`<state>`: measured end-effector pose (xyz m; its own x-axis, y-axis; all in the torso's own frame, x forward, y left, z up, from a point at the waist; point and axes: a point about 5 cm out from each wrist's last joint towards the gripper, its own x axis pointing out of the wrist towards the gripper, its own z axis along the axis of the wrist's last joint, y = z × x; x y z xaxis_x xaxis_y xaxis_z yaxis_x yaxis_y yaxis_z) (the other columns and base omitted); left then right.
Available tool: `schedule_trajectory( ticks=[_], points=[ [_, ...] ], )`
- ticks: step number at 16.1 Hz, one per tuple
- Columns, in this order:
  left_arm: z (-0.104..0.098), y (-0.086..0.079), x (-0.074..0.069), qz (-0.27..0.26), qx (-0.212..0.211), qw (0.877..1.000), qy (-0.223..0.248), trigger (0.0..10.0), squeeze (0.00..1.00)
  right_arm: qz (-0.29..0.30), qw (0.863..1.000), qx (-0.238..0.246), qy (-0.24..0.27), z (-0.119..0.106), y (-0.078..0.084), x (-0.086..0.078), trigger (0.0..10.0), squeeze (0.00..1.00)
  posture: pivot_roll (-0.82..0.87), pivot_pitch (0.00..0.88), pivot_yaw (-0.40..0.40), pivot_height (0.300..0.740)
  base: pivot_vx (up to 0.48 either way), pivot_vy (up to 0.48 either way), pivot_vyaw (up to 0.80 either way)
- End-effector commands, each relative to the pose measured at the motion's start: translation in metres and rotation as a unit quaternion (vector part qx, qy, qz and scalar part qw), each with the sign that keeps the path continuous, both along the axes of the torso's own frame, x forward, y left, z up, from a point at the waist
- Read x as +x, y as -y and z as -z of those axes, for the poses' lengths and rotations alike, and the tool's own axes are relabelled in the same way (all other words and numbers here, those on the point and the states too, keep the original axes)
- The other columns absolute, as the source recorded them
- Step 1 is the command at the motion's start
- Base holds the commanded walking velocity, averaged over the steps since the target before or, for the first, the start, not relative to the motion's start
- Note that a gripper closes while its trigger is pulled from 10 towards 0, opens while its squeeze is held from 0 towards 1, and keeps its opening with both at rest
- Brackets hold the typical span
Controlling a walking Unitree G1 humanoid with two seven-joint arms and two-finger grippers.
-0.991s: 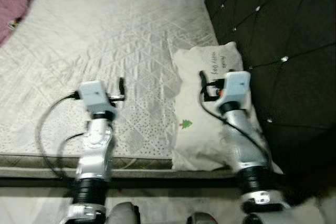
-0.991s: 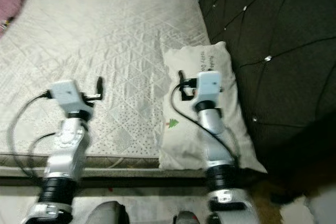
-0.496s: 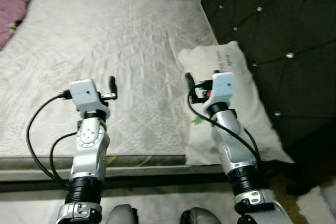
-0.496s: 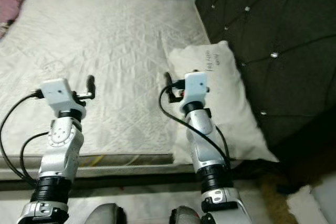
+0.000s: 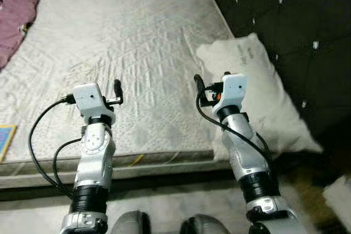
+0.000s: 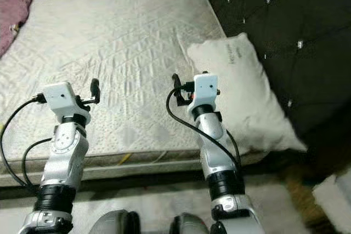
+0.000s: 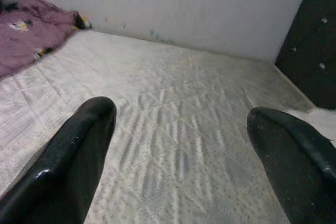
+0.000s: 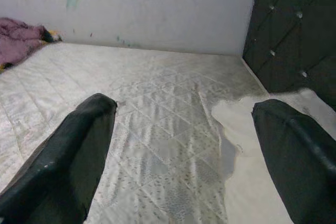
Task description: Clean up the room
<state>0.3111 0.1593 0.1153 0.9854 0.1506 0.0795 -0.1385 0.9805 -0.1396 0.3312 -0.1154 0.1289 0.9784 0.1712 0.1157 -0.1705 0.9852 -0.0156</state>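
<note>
A white pillow (image 5: 263,102) is lying on the bed (image 5: 126,53) by the headboard (image 5: 296,20), its small dark print too blurred to read. The left gripper (image 7: 178,145) and right gripper (image 8: 181,145) are hovering over the mattress, jaws wide apart and empty.

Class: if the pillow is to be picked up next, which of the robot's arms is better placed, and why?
Probably the right. The right gripper hangs open beside the pillow; the left gripper, also open, is over bare mattress.
</note>
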Motion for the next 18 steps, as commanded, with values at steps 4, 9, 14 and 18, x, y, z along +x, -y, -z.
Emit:
schedule_trajectory(
  ticks=[4, 9, 14, 18],
  points=[
    [0.0004, 0.0012, 0.0011, 0.001, 0.006, 1.0, -0.005, 10.0, 0.0, 0.005, 1.0, -0.006, 0.004, -0.001, 0.002, 0.0004, 10.0, 0.0, 0.02, 0.098, -0.044, 0.74, 0.0, 0.371, 0.0],
    [0.0003, 0.0013, 0.0015, 0.001, 0.007, 1.0, -0.005, 10.0, 0.0, 0.001, 1.0, -0.012, 0.007, -0.0012, 0.0008, 0.0, 10.0, 0.0, 0.02, 0.099, -0.043, 0.74, 0.0, 0.389, 0.0],
    [0.0005, 0.002, 0.002, 0.0, 0.008, 1.0, -0.005, 10.0, 0.0, 0.003, 1.0, -0.018, 0.005, -0.0005, 0.0013, 0.0002, 10.0, 0.0, 0.02, 0.096, -0.044, 0.74, 0.0, 0.395, 0.0],
    [-0.0005, 0.0027, 0.0021, 0.001, 0.01, 1.0, -0.002, 10.0, 0.0, -0.001, 1.0, -0.02, 0.004, 0.0002, 0.0, 0.0007, 10.0, 0.0, 0.02, 0.093, -0.046, 0.74, 0.0, 0.299, 0.0]
  ],
)
